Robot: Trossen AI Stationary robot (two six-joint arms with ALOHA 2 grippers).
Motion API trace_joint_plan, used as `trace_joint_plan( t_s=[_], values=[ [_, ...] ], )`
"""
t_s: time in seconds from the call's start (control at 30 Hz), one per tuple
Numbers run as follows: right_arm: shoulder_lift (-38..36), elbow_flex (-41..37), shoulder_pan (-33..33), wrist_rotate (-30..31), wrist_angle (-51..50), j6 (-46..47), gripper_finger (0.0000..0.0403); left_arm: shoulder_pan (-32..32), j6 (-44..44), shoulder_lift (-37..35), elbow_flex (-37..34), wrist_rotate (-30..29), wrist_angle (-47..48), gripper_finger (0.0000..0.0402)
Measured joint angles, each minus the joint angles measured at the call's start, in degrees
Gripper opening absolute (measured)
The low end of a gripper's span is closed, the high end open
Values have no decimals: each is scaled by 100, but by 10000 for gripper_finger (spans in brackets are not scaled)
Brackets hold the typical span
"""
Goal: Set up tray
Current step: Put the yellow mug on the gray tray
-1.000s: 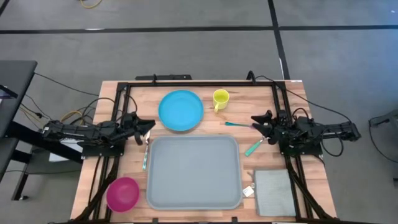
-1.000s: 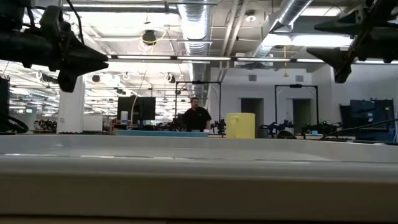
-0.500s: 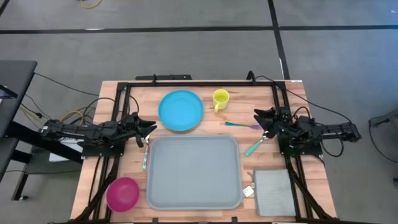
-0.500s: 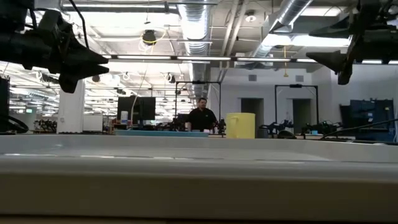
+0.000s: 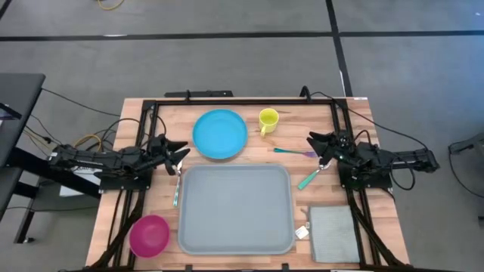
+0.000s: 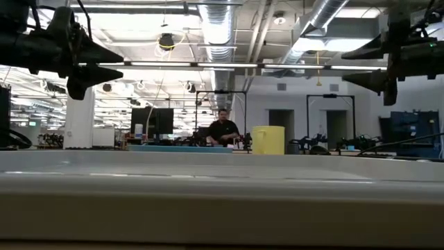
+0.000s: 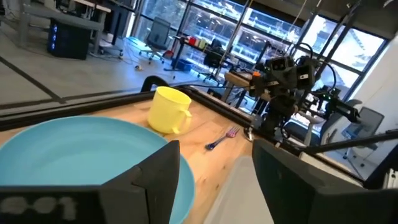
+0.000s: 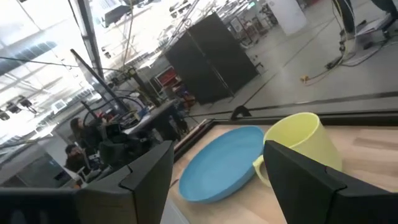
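The large grey-blue tray (image 5: pixel 235 209) lies flat on the wooden table's middle, toward the near edge. Beyond it sit a blue plate (image 5: pixel 220 134) and a yellow cup (image 5: pixel 268 119). My left gripper (image 5: pixel 184 153) hovers open above the table off the tray's far left corner, over the upper end of a teal utensil (image 5: pixel 176 189). In the left wrist view its fingers (image 7: pixel 155 180) stand wide apart with nothing between them. My right gripper (image 5: pixel 313 142) hovers open off the tray's far right corner, near a purple-and-teal fork (image 5: pixel 295 152) and a teal spoon (image 5: pixel 308 179).
A pink bowl (image 5: pixel 149 235) stands at the near left corner. A grey square cloth (image 5: pixel 333 234) lies at the near right, with a small white object (image 5: pixel 302 231) beside it. A black frame (image 5: pixel 242 100) runs around the table. A person (image 6: pixel 222 129) stands far behind the table.
My left gripper has opened while staying above the tray's far left corner. My right gripper has drifted slightly toward the table's far edge, still open. Nothing on the table has moved.
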State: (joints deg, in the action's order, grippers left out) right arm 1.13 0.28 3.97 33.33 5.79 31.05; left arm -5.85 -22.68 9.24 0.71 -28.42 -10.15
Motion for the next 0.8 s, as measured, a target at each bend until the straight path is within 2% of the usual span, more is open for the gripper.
trace_joint_plan(
  t_s=[0.2, 0.4, 0.63, 0.8],
  values=[
    [-1, 0, 0, 455, 47, -3, 242, 0, 255, 6, 0, 86, 50, 192],
    [-1, 0, 13, 249, 56, -386, 242, 0, 256, 6, 0, 166, 48, 192],
    [0, 0, 11, 232, 120, -37, 242, -2, 256, 4, 0, 346, 39, 192],
    [-2, 0, 4, 260, 583, 46, 242, -2, 271, 4, 0, 402, 35, 192]
  ],
)
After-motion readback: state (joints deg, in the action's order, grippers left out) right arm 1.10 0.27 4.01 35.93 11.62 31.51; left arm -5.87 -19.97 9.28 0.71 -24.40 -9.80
